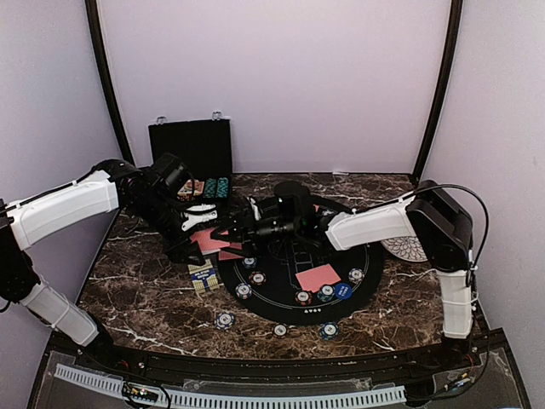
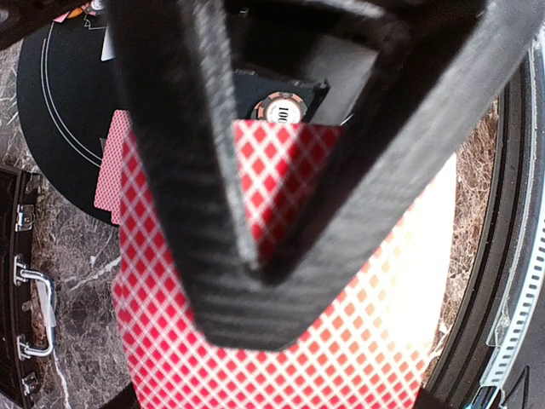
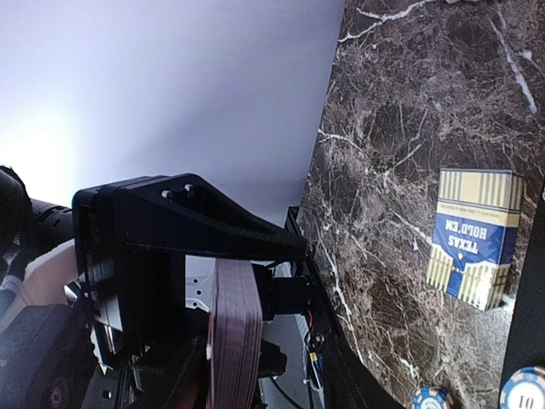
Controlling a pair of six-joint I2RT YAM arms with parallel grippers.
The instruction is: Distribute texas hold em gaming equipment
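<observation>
Deal barely started, deck (image 1: 213, 244) held at the mat's (image 1: 274, 294) left edge

A couple of cards lie red-back-up on the mat and chips (image 1: 303, 297) ring its near rim. More chips sit in the case (image 1: 192, 153), and nearly all the cards look undealt. The right gripper (image 1: 230, 233) looks clamped on the deck, backs up, long axis running across the table toward the left gripper (image 2: 247, 290). That one's tips are pinched together against the top back. Can't tell if it's actually nipping a card.

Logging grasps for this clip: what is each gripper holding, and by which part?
Right gripper: a card deck, top edge against its finger; the other contact is hidden. Left gripper: closed tips against a red-backed card; grip unconfirmed.
</observation>
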